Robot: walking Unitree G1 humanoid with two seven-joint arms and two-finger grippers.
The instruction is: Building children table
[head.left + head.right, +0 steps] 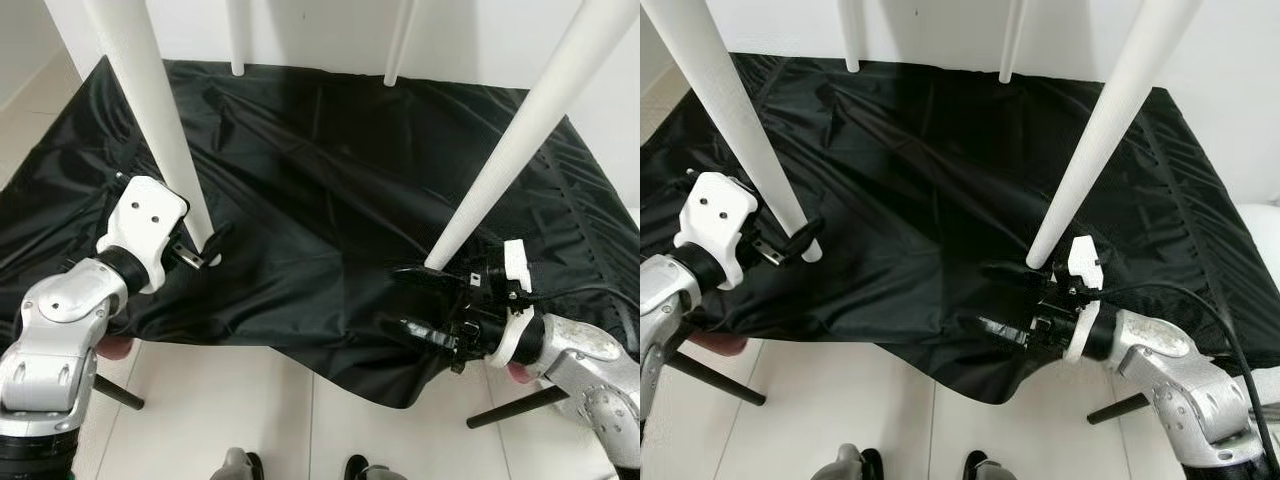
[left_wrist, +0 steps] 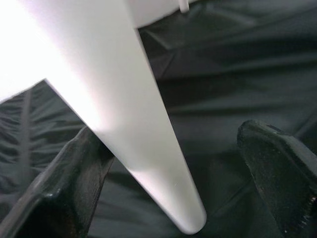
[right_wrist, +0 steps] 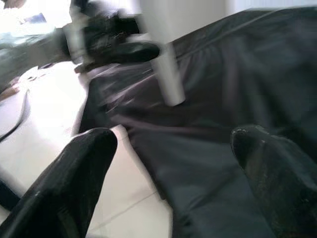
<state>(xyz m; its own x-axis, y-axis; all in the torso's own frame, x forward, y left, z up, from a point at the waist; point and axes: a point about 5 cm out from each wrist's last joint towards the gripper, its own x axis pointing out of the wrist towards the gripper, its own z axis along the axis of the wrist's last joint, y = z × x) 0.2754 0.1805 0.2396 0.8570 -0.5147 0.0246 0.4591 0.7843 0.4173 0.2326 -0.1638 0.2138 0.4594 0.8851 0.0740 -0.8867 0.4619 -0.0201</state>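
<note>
A small white children's table stands on four round, tapering white legs set on a crumpled black glossy sheet (image 1: 330, 180) that is spread over a raised work table. The near left leg (image 1: 160, 120) slants down and toward the robot's right, its foot resting on the sheet just beside the left gripper (image 1: 205, 250). In the left wrist view the tapered foot (image 2: 163, 173) is seen between the two black fingers (image 2: 69, 188), which are spread; one finger seems to touch the leg, the other is apart from it, so nothing is clamped. The long axis of this leg runs steeply upward out of the gap between the fingers.

The near right leg (image 1: 520, 130) slants the other way, down toward the robot's left, and its foot is planted just above the right gripper (image 1: 425, 300). The right fingers are parted and hold nothing; the upper one lies near the foot, the lower one over the sheet's hem. The two far legs (image 1: 236, 40) stand well apart from both arms.

The left gripper is judged the nearer to a grasp, since its leg already lies between the fingers.
</note>
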